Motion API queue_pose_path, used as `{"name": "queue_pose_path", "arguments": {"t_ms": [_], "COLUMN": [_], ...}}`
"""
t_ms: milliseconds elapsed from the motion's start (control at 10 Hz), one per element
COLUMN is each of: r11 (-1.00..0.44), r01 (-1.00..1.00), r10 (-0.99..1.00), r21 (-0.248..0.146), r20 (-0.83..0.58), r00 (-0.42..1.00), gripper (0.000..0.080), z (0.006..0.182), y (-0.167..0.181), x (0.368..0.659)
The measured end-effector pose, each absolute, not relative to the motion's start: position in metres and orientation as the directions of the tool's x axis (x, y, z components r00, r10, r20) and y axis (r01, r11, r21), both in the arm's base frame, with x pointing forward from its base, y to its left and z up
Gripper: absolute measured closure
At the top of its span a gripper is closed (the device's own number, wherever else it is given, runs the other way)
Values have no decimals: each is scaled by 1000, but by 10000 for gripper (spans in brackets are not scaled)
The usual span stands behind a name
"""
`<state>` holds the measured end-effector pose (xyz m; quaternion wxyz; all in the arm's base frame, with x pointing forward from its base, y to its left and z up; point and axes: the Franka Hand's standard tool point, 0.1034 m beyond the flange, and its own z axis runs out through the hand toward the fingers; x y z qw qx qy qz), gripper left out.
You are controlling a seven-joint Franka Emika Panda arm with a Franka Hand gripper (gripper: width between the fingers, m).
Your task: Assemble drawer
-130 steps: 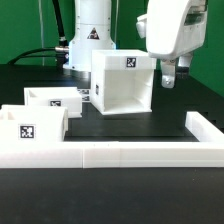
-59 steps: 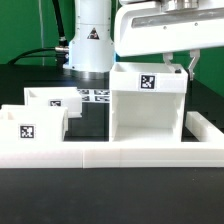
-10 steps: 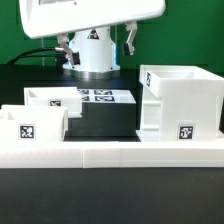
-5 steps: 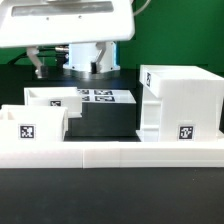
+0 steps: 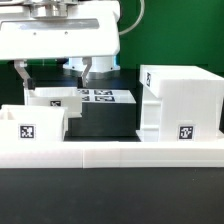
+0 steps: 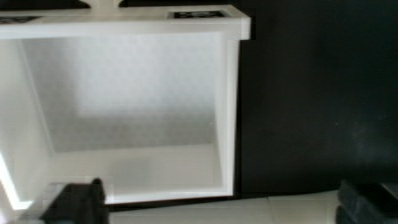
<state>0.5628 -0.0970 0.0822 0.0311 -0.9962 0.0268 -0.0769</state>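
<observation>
The drawer's large hollow casing stands on the exterior view's right, against the rail, with a tag on its front. Two smaller box trays sit on the left: one at the back and one at the front. My gripper is open and empty, with its dark fingers hanging just above the back tray. The wrist view looks down into a tray's white hollow. The gripper straddles its near edge, and both fingertips are spread wide and touch nothing.
A long low white rail runs across the front and turns up at the right end. The marker board lies flat behind the trays, in front of the robot's base. Black table lies between the trays and the casing.
The gripper let go of the casing, which now stands at the right. Over the last second the open hand moved toward the exterior view's left and lower, over the back tray.
</observation>
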Motion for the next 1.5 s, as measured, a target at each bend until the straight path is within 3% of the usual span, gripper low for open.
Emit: {"name": "queue_pose_path", "arguments": {"t_ms": [200,600,900,1200,1500], "r11": [-998,-999,-999,-1000,-1000], "r01": [25,-3,-4,1,7], "r10": [16,-8,-9,-2,4], "r21": [-56,-40,-43,-29,-27], "r20": [145,122,113,116,117], "r00": [989,993,994,993,993], "gripper": [151,151,151,151,151], "z": [75,35,29,10,6], "y": [-104,-112,-102,-99,-91], "x": [561,548,547,544,545]}}
